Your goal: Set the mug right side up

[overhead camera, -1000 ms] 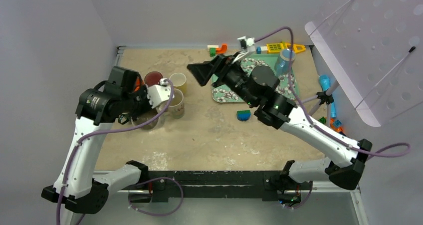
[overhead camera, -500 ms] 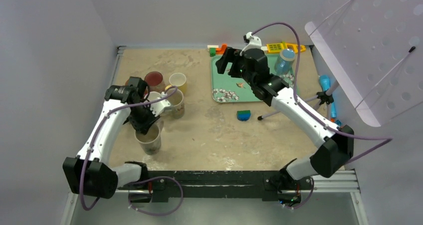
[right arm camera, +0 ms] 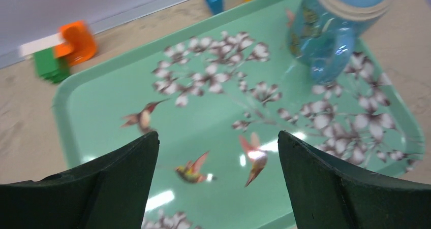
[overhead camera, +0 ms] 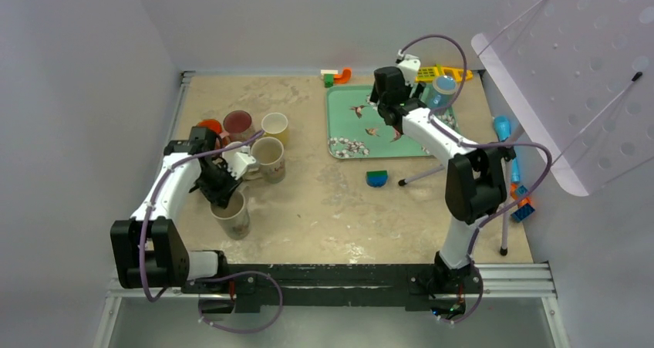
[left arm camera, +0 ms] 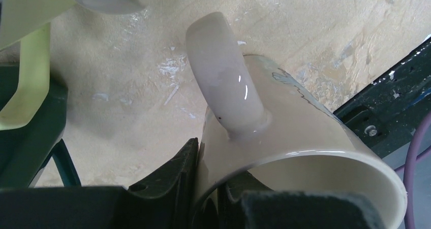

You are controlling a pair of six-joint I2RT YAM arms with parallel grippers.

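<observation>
The left pincer (overhead camera: 222, 192) is narrowed onto the rim of the mug (overhead camera: 234, 217), which is mouth up at the counter's (overhead camera: 324, 209) front left, with other cups (overhead camera: 269, 157) crowding just behind. The right pincer (overhead camera: 383, 93) gapes wide and empty over the green tray (overhead camera: 343, 113), beside a blue mug (overhead camera: 440, 91).

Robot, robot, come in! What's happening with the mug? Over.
Left gripper shut on mug rim. Mug mouth-up. Right gripper open, over the tray. More cups close behind the mug.
</observation>
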